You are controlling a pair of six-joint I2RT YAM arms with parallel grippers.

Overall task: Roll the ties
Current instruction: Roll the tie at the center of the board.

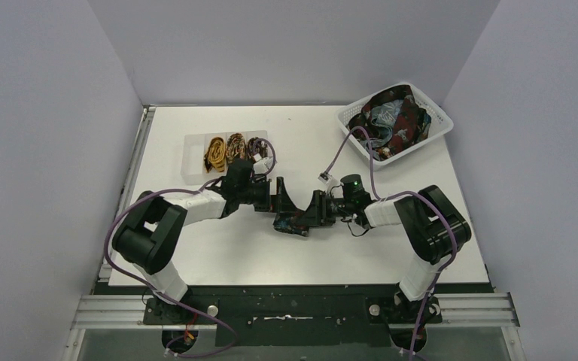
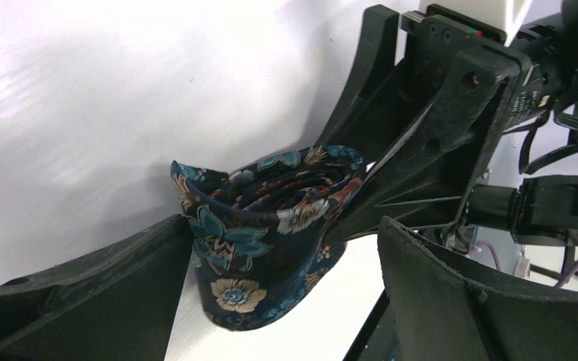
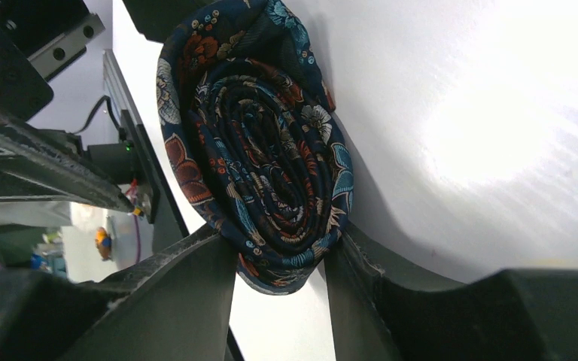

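A navy floral tie [image 3: 260,150], rolled into a tight coil, sat at mid-desk [image 1: 218,252]. The right gripper [image 3: 280,271] seemingly pinched its end between narrowed jaws. The left gripper [image 2: 286,248] held its jaws wide around it.

The rolled navy floral tie [image 2: 263,248] stood on the white bench [image 2: 83,113] between the left gripper's [image 2: 286,226] wide-spread jaws, touching one; the right gripper [image 2: 342,188] clasped its far end.
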